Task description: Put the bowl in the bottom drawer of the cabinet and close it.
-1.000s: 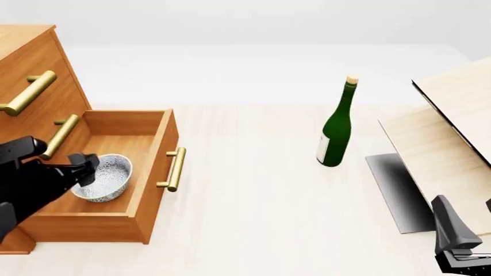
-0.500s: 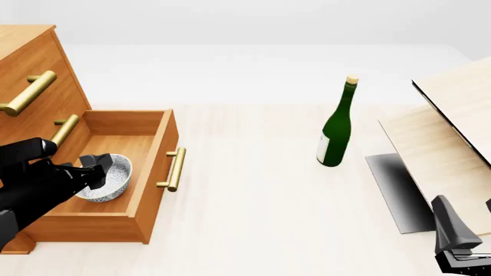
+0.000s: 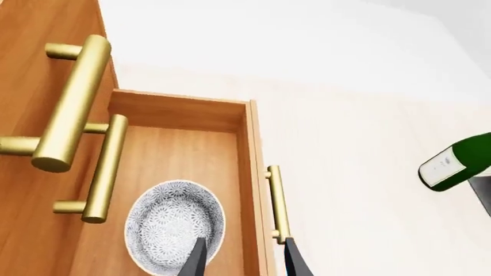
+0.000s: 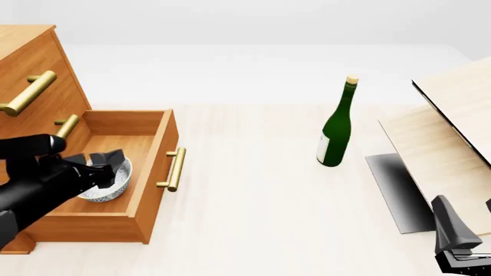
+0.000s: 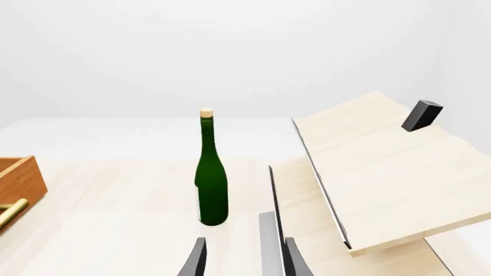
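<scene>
The white speckled bowl point(image 4: 112, 186) point(image 3: 172, 230) lies on the floor of the bottom drawer point(image 4: 153, 167) point(image 3: 249, 172), which stands pulled out from the orange-brown cabinet point(image 4: 38, 63) point(image 3: 46, 23). My left gripper point(image 4: 107, 161) point(image 3: 244, 261) hovers open just above the bowl's rim, near the drawer's front wall, holding nothing. The drawer's brass handle point(image 4: 175, 169) point(image 3: 277, 201) faces the table. My right gripper point(image 5: 244, 259) is open and empty, low at the front right corner of the front view.
A green wine bottle point(image 4: 336, 129) point(image 5: 211, 184) stands upright mid-table. Pale wooden boards point(image 4: 452, 132) point(image 5: 383, 167) lean at the right over a dark grey plate point(image 4: 395, 190). A small black block point(image 5: 422, 115) sits on the upper board.
My left gripper has let go of the bowl, lifted and shifted right toward the drawer front. The bowl has settled on the drawer floor. The right arm is unmoved.
</scene>
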`<action>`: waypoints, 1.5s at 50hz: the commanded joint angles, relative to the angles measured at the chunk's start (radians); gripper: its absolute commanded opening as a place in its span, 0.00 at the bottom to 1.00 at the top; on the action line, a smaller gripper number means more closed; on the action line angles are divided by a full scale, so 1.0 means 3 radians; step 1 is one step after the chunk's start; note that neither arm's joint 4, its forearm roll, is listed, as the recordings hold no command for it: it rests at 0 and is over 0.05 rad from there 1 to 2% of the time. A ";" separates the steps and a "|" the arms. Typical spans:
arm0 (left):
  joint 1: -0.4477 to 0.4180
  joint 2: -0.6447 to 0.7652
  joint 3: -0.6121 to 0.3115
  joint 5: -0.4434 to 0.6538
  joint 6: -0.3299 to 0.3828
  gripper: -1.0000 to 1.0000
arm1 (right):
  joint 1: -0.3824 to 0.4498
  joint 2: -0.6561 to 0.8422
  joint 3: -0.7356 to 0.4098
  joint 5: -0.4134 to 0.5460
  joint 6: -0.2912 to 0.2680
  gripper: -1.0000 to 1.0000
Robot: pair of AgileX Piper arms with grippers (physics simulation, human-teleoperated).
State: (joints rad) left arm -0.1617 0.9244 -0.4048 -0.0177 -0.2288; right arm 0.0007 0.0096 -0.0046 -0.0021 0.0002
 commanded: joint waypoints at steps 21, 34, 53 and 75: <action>-0.0514 -0.0149 -0.0039 0.0102 0.0078 1.00 | 0.0000 -0.0003 0.0001 0.0001 -0.0001 1.00; -0.0640 -0.0188 -0.0052 0.0128 0.0126 1.00 | 0.0000 -0.0003 0.0001 0.0001 -0.0001 1.00; -0.0809 -0.0160 -0.0075 0.0113 0.0261 1.00 | 0.0000 -0.0003 0.0001 0.0000 -0.0001 1.00; -0.1080 -0.0068 -0.0130 0.0063 0.0389 1.00 | -0.0001 -0.0003 0.0001 0.0001 0.0000 1.00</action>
State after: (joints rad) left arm -0.4588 0.8885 -0.4377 0.0052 -0.1119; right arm 0.0008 0.0096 -0.0046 -0.0021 0.0002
